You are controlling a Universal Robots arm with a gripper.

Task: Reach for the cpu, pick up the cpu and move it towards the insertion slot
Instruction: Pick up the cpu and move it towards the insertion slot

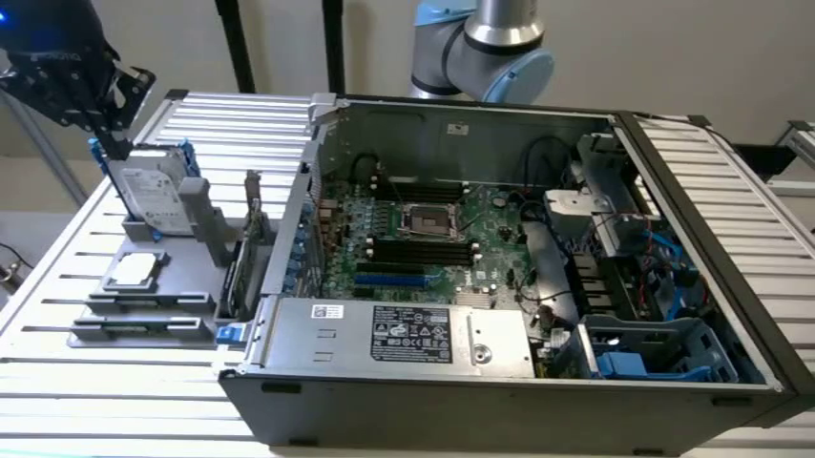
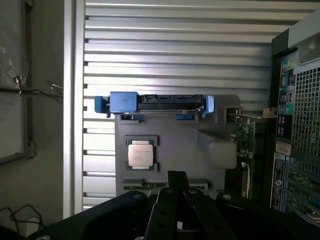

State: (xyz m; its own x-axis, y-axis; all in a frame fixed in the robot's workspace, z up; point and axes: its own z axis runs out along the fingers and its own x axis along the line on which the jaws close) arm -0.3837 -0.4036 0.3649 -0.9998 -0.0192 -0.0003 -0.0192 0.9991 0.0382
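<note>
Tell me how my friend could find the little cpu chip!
Start at the big open computer case; on the exterior view's left of it, a grey holder sits on the slatted table. The cpu lies flat on that holder, beside the upright hard drive with blue brackets. It is the small silver square with a pale rim, far smaller than the drive.
</note>
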